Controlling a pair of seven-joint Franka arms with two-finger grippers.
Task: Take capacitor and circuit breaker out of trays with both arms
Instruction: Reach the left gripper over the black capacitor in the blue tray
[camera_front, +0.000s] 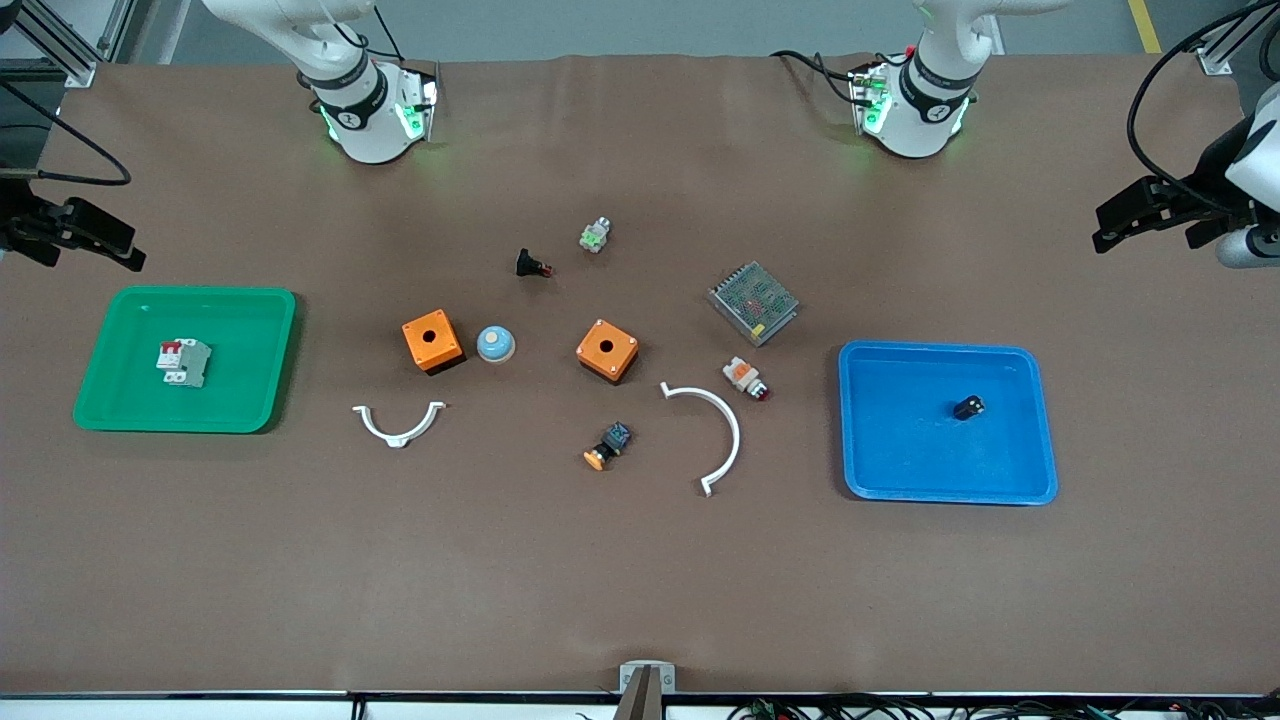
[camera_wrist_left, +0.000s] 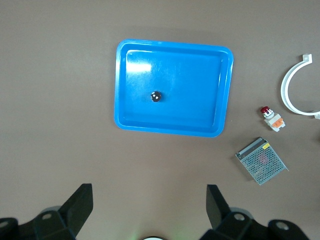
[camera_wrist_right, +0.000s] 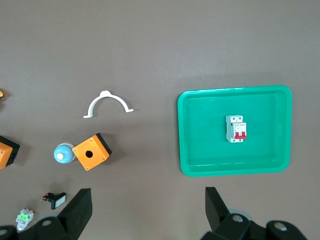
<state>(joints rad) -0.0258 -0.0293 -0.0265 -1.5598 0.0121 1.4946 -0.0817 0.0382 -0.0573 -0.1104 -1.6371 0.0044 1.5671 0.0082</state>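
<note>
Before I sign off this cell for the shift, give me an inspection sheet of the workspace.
Surface: brown table, no spills seen.
Job's things: capacitor in blue tray; breaker in green tray.
Clutter: two orange boxes, two white clips, buttons, metal-mesh unit between the trays.
Grippers: left gripper and right gripper open, empty, waiting at the table's ends.
Cables: black cables at the table edges.
Surroundings: two white robot arm bases at the back edge, metal frame parts around the table.
</note>
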